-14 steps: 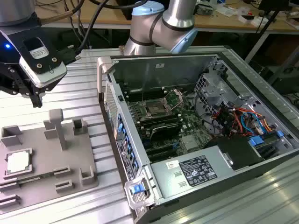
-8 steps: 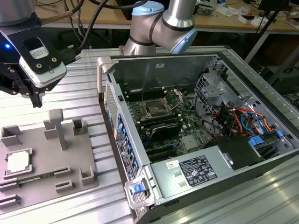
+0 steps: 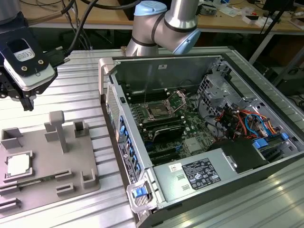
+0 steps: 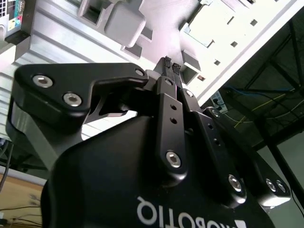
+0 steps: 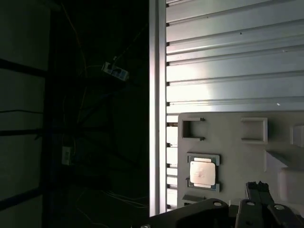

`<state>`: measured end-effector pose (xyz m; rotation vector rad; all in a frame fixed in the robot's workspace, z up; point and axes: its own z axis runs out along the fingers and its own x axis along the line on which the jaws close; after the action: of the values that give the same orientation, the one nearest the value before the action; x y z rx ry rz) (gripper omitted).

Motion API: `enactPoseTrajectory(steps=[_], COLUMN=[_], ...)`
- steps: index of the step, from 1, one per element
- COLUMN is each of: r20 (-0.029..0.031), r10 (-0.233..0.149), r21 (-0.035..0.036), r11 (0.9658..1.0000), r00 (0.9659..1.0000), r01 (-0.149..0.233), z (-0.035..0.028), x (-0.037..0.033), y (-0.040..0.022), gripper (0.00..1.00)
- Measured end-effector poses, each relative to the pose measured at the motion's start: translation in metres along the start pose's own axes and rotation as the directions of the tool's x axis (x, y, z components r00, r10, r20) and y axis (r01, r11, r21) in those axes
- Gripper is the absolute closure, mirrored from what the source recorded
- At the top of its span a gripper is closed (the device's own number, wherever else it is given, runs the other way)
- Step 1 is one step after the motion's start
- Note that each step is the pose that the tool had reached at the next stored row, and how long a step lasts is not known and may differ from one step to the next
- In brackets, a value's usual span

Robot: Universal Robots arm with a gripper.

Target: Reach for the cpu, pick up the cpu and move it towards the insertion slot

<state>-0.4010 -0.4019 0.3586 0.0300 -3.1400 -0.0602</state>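
Note:
The cpu (image 3: 19, 165) is a small silvery square chip lying flat in a recess of the grey tray (image 3: 71, 161) at the exterior view's left. My gripper (image 3: 27, 104) hangs above the table behind the tray, well above the chip and apart from it. Its fingers (image 4: 167, 83) stand together with nothing between them. In the first wrist view the cpu (image 5: 203, 172) lies on the tray (image 5: 228, 147) near the gripper (image 5: 259, 186). The insertion slot (image 3: 156, 112), a silver frame with a dark centre, sits on the motherboard inside the open computer case.
The open computer case (image 3: 199, 175) fills the exterior view's right, with raised walls, cables and a drive cage. The tray carries upright grey blocks (image 3: 58, 130). The ribbed aluminium table (image 3: 76, 85) ends at an edge (image 5: 157, 95) beside the tray. The arm's base (image 3: 161, 23) stands behind the case.

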Motion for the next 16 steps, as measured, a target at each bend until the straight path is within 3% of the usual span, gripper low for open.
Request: enactPoseTrajectory(steps=[6,7,9,13,15,16], r20=[0.0001,0.0001,0.0001,-0.0001,-0.0002,-0.0008], r10=[0.0,0.0,0.0,0.0,0.0,0.0], r21=[-0.0001,-0.0001,0.0,-0.0001,-0.0001,-0.0004], r11=[1.0,1.0,1.0,1.0,1.0,1.0], r00=[1.0,1.0,1.0,1.0,1.0,1.0], r01=[0.0,0.0,0.0,0.0,0.0,0.0], z=[0.0007,0.0009,0.0014,0.0043,0.005,0.0058], x=[0.0053,0.0063,0.0081,0.0153,0.018,0.0201], y=[0.0,0.0,0.0001,0.0001,-0.0001,-0.0002], gripper=[0.89,0.82,0.81,0.61,0.6,0.54])
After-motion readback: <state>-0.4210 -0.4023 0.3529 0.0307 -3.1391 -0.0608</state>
